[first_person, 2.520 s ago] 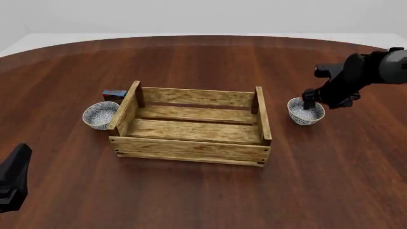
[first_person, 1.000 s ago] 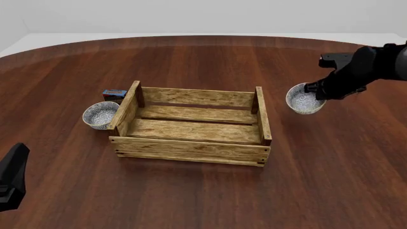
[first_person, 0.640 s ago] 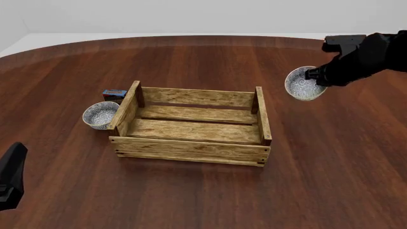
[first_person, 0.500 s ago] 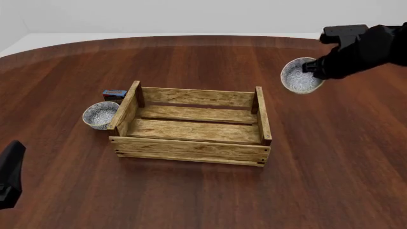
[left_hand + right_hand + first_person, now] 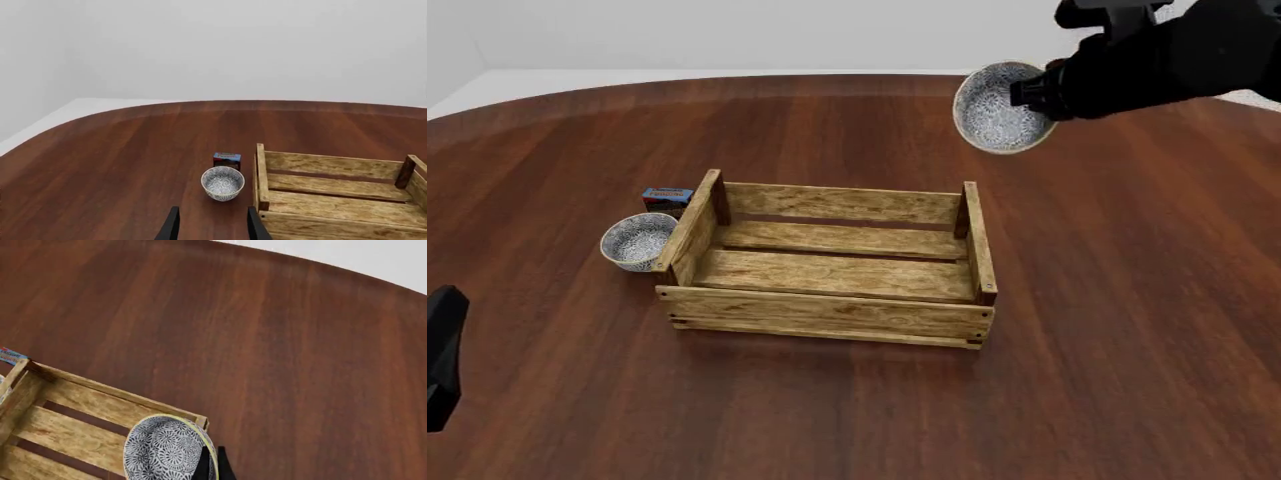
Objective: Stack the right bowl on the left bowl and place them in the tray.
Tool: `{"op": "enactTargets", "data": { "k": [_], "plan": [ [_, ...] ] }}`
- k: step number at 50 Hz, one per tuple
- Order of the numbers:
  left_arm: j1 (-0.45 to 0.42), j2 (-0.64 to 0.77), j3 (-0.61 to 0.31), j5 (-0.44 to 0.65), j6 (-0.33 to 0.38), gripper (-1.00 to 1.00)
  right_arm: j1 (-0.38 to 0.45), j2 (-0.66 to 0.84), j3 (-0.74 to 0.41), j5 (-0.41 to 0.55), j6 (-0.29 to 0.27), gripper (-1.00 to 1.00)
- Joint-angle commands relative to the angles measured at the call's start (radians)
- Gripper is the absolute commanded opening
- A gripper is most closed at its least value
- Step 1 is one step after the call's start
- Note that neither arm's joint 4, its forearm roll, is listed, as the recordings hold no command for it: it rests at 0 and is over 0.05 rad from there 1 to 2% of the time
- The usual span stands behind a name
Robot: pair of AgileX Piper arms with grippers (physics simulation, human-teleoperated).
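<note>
- The table [image 5: 827, 420] is dark reddish wood and carries everything else.
- The tray [image 5: 827, 262] is a light-wood slatted crate near the table's middle, with nothing inside it.
- The right arm [image 5: 1188, 55] reaches in from the far right, held high above the table.
- The right gripper [image 5: 1025, 92] is closed on the rim of the right bowl [image 5: 998, 108]; in the right wrist view its fingers [image 5: 212, 467] pinch the bowl's edge [image 5: 167, 450].
- That bowl hangs in the air, tilted so its speckled inside faces the front camera, above and beyond the tray's right end.
- The left bowl [image 5: 638, 240] sits upright on the table, just beside the tray's left end board.
- The left gripper [image 5: 210, 227] is well apart from this bowl on the near side, its fingers spread and holding nothing.
- A small blue-and-red box [image 5: 667, 197] stands just behind the left bowl.
</note>
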Motion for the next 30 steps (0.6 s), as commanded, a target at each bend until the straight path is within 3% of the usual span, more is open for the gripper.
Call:
{"op": "enactTargets", "data": {
  "k": [1,19,30],
  "plan": [
    [-0.016,0.005,-0.006,-0.003,0.011,1.00,0.101,-0.170,0.079,-0.021,0.041,-1.00],
    [-0.012,0.017,-0.040,0.015,0.022,1.00,0.215,-0.222,0.141,-0.093,0.081,-1.00],
    [-0.052,0.122,-0.056,-0.070,0.039,1.00,0.251,-0.241,0.174,-0.129,0.092,-1.00]
  ]
}}
